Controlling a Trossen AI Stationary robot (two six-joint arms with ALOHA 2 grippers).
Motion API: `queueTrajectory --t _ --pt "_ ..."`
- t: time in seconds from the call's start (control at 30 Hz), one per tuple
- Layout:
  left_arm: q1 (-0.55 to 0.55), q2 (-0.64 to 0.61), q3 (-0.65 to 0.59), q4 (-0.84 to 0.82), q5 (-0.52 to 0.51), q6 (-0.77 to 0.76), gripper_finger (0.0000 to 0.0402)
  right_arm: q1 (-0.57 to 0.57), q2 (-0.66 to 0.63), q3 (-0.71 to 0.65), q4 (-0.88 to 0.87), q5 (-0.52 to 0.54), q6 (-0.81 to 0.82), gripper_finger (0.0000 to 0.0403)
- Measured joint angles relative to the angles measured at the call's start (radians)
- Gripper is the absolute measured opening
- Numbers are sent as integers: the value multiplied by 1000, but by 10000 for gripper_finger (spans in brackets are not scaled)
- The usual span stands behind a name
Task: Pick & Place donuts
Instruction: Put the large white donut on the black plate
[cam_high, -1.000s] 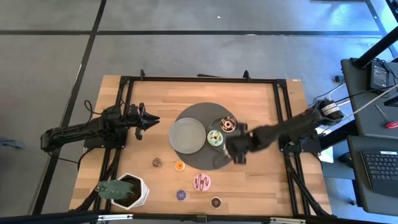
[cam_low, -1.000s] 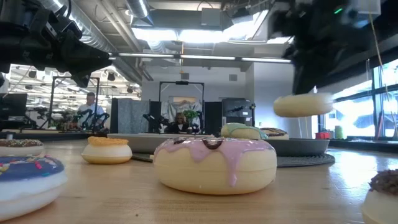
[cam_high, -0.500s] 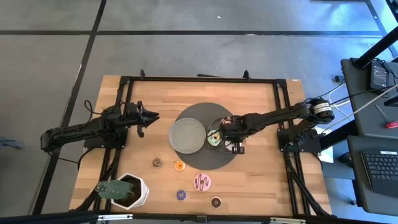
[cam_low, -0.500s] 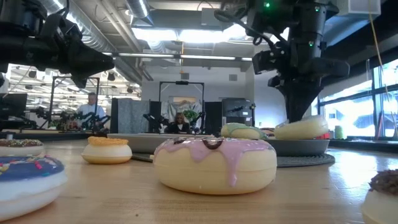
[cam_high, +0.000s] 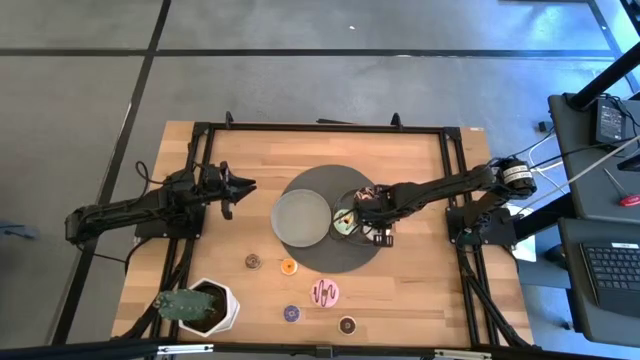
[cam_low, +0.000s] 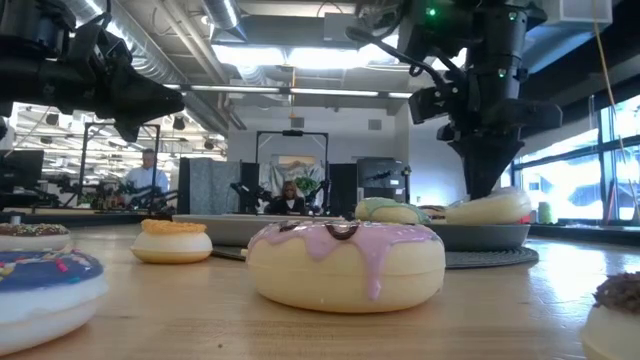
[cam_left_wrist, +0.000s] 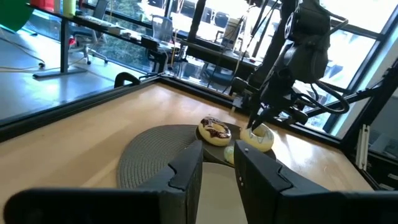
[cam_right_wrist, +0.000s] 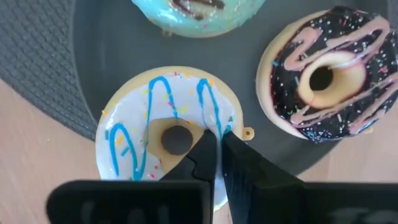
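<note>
The right hand (cam_right_wrist: 214, 152) pinches the rim of the cream ring-shaped toy donut with blue squiggles (cam_right_wrist: 165, 134) (fingers nearly together). It is tilted, partly over the edge of the dark grey round plate (cam_right_wrist: 106, 56). The left hand (cam_high: 235, 188), at nine o'clock, is slightly parted and holds nothing.

Both arms are dark, near-black, built of slim jointed links. The right arm (cam_high: 440, 190) has a round silver-and-black joint near its base, with thin cables running off it. The left arm (cam_high: 140, 208) ends in two tapered black fingers (cam_left_wrist: 186, 171) with angular, faceted faces. A small green light glows on the right arm's housing (cam_low: 432, 12).
</note>
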Motion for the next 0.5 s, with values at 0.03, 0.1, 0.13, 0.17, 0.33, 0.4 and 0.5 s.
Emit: queueTrajectory --t 0.03,0.1,0.13,0.17,0.33,0.4,0.5 --pt "0 0 0 0 0 0 88 0 0 -1 3 0 1 22" --pt "0 0 0 0 0 0 88 0 0 -15 23 1 1 22" --pt "0 0 0 0 0 0 88 0 0 -27 35 6 1 24" --pt "0 0 0 0 0 0 88 0 0 -42 51 15 2 26" --pt "0 0 0 0 0 0 88 0 0 -94 86 30 14 35" --pt "0 0 0 0 0 0 88 0 0 -96 86 30 23 36" --pt "0 0 0 0 0 0 88 0 0 -97 88 30 19 36"
